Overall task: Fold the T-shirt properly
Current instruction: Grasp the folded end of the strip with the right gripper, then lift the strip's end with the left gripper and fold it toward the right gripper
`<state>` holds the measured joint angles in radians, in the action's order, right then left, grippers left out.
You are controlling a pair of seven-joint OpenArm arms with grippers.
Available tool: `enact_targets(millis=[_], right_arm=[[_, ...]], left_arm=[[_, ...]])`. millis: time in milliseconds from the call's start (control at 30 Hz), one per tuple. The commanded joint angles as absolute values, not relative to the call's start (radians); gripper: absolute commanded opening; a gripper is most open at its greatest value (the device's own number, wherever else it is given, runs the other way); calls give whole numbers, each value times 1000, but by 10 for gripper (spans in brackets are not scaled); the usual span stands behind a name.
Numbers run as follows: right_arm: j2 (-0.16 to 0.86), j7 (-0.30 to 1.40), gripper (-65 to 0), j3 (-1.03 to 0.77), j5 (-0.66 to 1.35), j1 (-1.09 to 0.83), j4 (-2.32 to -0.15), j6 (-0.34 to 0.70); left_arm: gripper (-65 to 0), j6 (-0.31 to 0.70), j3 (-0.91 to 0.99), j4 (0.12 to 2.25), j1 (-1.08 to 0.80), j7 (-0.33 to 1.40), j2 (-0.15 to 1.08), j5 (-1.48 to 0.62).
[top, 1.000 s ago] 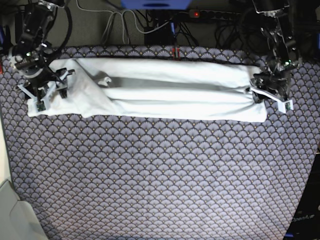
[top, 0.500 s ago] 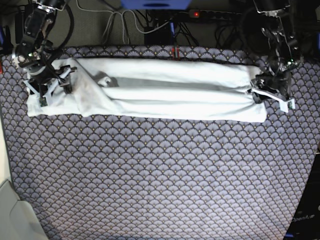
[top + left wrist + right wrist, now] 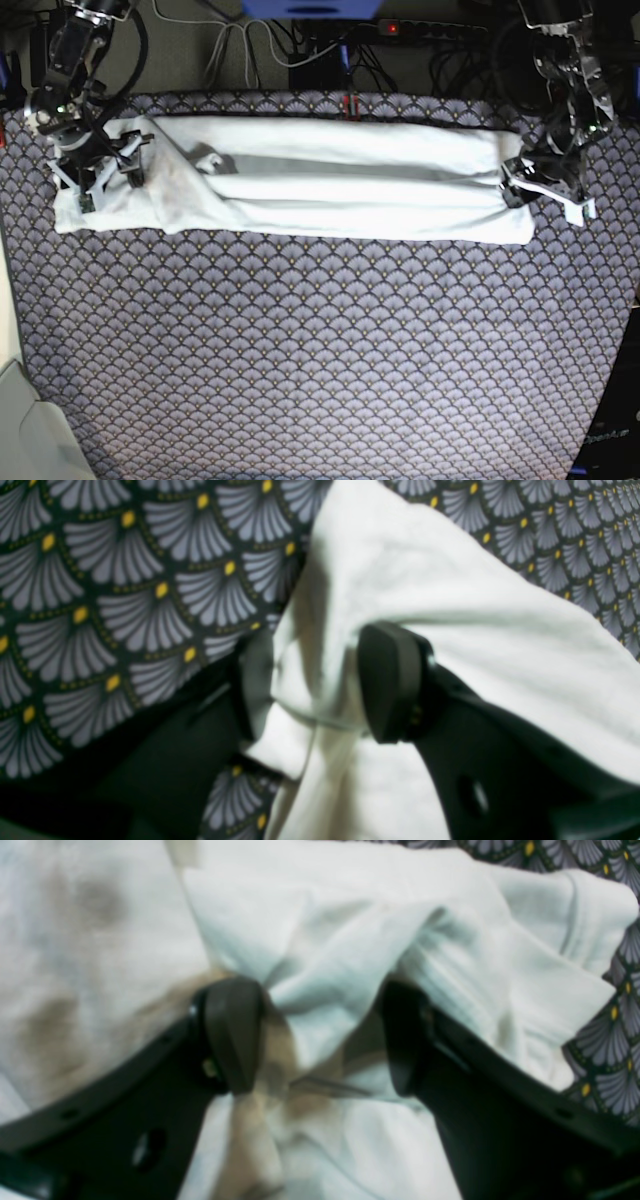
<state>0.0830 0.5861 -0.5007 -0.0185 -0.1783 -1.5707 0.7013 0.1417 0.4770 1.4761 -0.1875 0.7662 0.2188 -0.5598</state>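
the plain white wrinkly cotton t-shirt (image 3: 340,190) lies folded long on the fan-patterned dark cloth (image 3: 320,350); the left gripper (image 3: 310,690) stands half apart around its edge, the right gripper (image 3: 320,1035) stands wide over a fold.

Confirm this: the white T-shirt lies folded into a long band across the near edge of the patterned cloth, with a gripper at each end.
Wrong edge. In the base view the T-shirt lies as a long band across the far edge of the patterned cloth, by the cables. The rest holds: the left gripper and right gripper sit at its ends.

The T-shirt (image 3: 330,180) lies folded long across the patterned cloth (image 3: 320,350), a claw at each end.
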Motion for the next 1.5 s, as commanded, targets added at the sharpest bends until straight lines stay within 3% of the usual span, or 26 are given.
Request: enact_targets(millis=[0, 433, 667, 767, 867, 933, 1167, 1467], right_arm=[[93, 590, -285, -499, -19, -176, -1581, 698], [93, 590, -285, -498, -19, -177, -1581, 698], [91, 590, -285, -498, -19, -173, -1583, 698], [91, 590, -285, -498, -19, -173, -1583, 698], [91, 590, -285, -498, -19, -174, -1583, 698], [91, 590, -285, -498, -19, -174, -1583, 698], [93, 590, -285, -503, -19, -176, -1587, 698], [93, 591, -285, -499, -19, -177, -1587, 698]], left_arm=[[-334, 142, 479, 1484, -183, 769, 231, -567], [-334, 140, 470, 1483, -176, 929, 263, -558], [-347, 137, 351, 1483, -182, 920, 309, -486], [-445, 139, 318, 1483, -177, 920, 302, -443], [-600, 139, 280, 1483, -174, 918, 300, -418], [-650, 139, 252, 1483, -163, 918, 300, -418], [-646, 137, 251, 1504, -168, 928, 298, -429], [-646, 130, 246, 1787, -168, 935, 265, -498]])
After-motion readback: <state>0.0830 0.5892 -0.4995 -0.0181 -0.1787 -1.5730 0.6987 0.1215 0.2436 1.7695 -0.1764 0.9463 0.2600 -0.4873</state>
